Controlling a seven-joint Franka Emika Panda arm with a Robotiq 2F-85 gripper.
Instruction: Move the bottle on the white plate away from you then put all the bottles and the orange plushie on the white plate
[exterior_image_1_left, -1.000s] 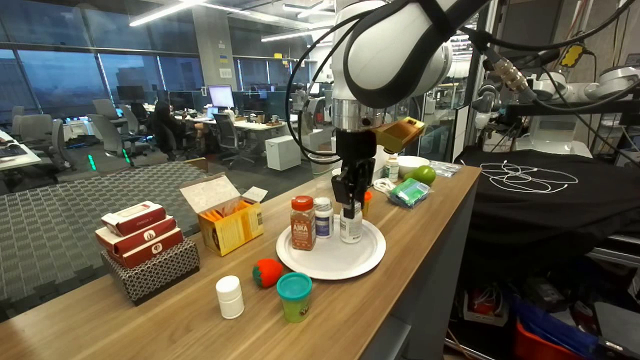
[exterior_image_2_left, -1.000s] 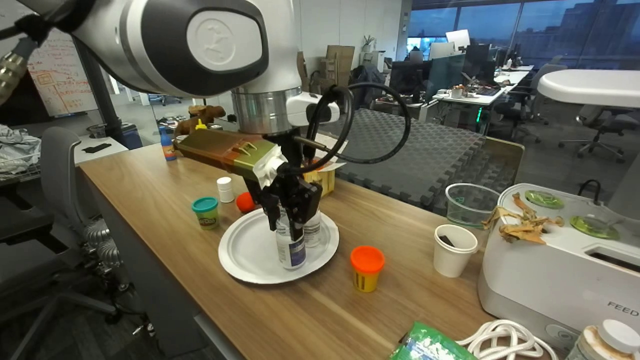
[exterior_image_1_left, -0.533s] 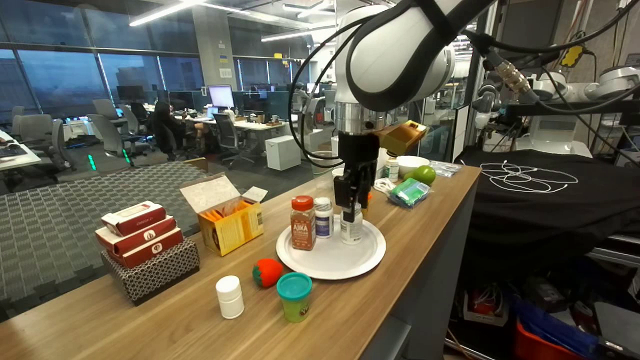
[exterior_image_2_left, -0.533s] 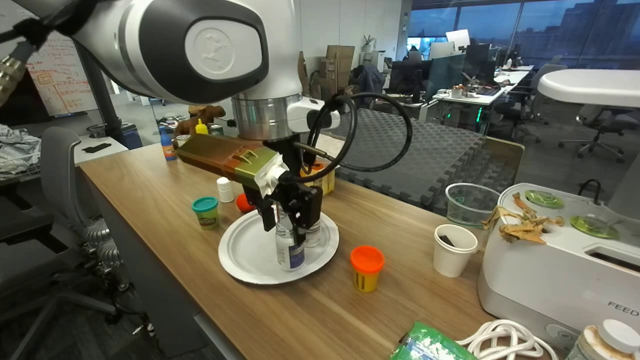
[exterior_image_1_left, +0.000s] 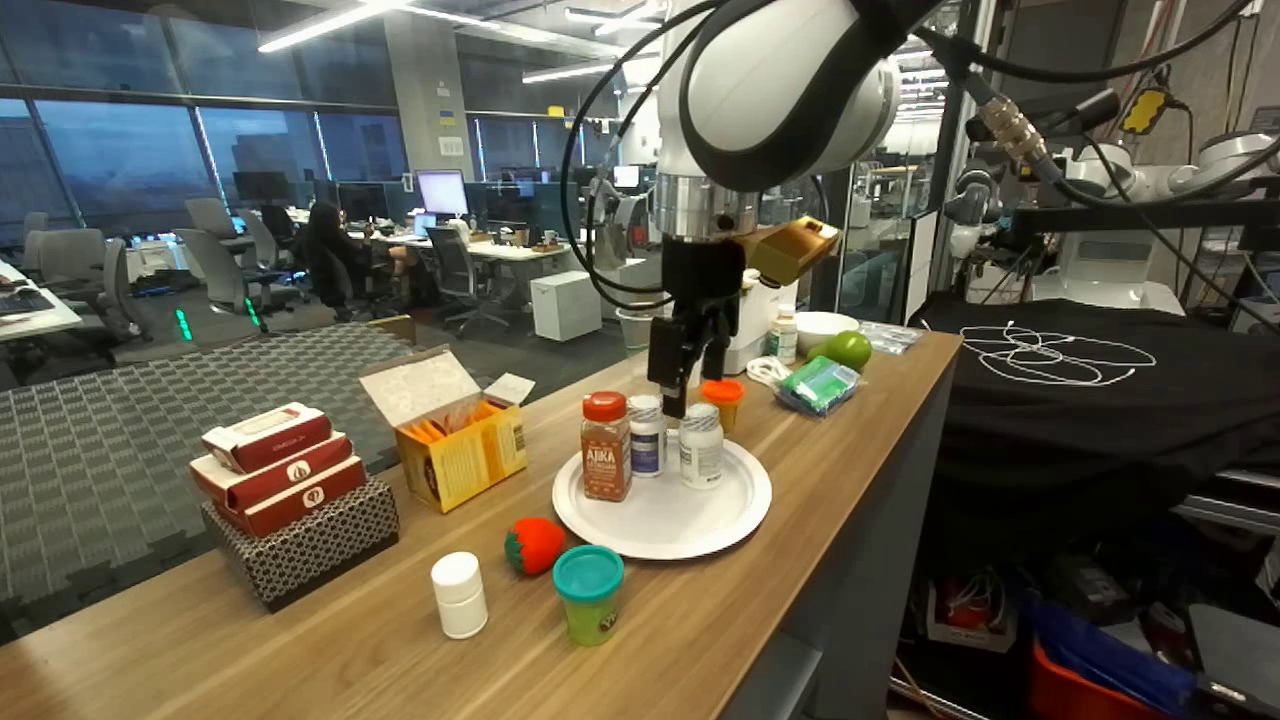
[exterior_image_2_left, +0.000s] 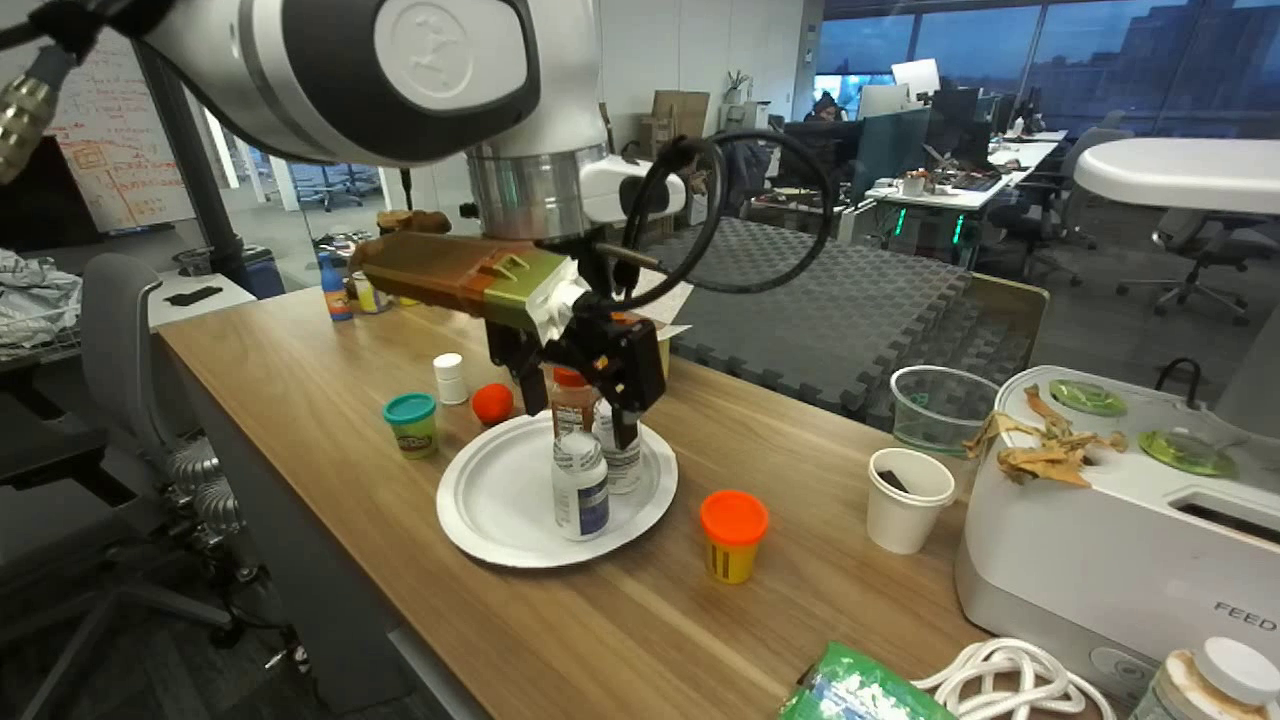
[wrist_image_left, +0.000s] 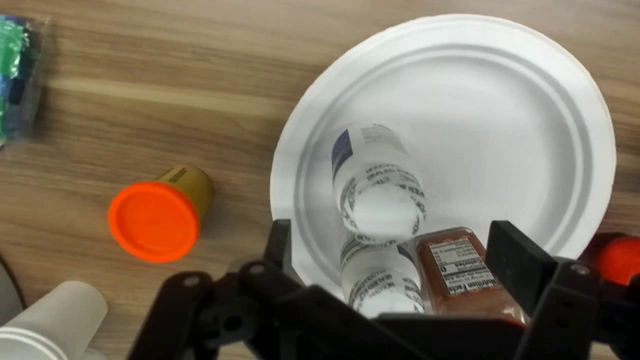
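Bottle (wrist_image_left: 378, 180), just released, stands toward nine o'clock on the plate (wrist_image_left: 500, 125) in the wrist view, gripper (wrist_image_left: 390, 236) lifting off, jaws spread, presumably leaving plushie (exterior_image_1_left: 540, 546) and small bottle (exterior_image_1_left: 460, 597) to load.

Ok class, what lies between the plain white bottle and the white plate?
The orange plushie lies between the plain white bottle and the white plate, as both exterior views show; the teal-lidded tub stands to one side.
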